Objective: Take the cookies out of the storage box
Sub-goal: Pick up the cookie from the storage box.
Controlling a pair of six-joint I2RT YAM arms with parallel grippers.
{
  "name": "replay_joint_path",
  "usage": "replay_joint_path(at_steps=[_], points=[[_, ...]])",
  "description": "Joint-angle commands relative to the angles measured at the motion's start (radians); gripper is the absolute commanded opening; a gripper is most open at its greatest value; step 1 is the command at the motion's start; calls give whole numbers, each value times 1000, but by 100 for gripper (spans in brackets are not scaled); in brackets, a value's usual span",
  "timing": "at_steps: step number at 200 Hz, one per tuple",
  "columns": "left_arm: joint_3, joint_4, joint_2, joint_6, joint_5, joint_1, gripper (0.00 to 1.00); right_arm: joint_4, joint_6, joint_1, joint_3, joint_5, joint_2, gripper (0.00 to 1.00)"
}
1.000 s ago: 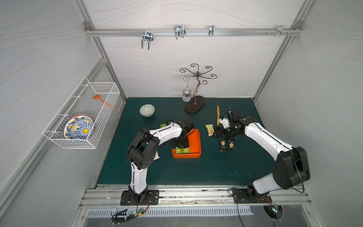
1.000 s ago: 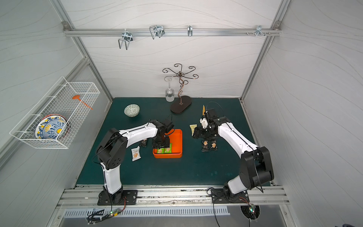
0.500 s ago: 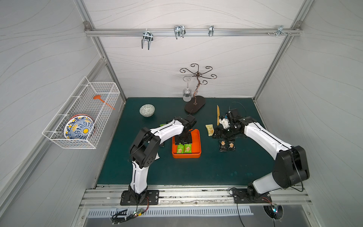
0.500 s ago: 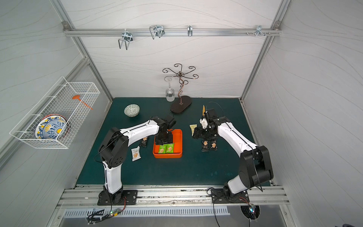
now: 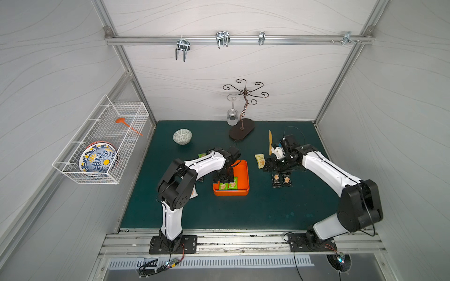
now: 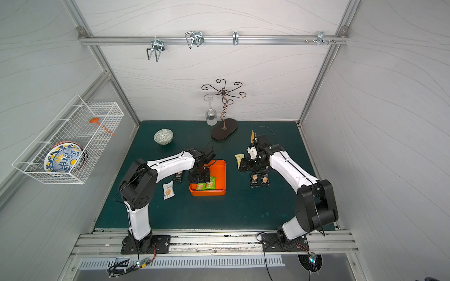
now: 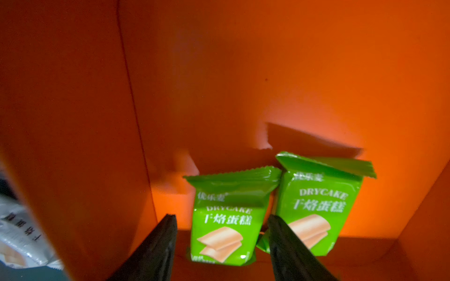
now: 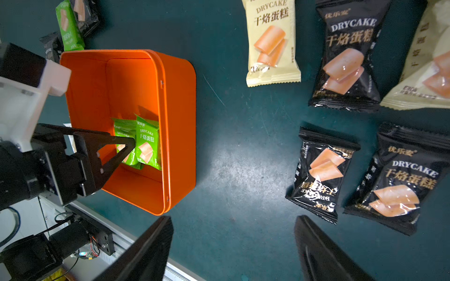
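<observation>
Left jaws moved astride green cookie (image 7: 225,228) (loosely).

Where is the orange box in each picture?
In a top view: the orange box sits in the middle of the mat.
In a top view: mid-mat again.
Left wrist view: its inside nearly fills the picture.
Right wrist view: the whole box shows.
Shared landmark: two green packets inside.
</observation>
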Motion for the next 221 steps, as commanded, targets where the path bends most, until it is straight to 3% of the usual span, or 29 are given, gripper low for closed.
replay_joint_path(at_steps=[1,115,148,221], points=[[3,23,38,18,5,4,63,-17,-9,-7,3,0,4,84],[-11,36,77,36,2,5,59,-21,-11,-10,15,2,11,84],[-10,37,76,41,5,5,42,-23,-10,-10,16,3,10,84],[40,-17,9,41,-25,4,42,-24,-9,-10,21,-3,7,84]])
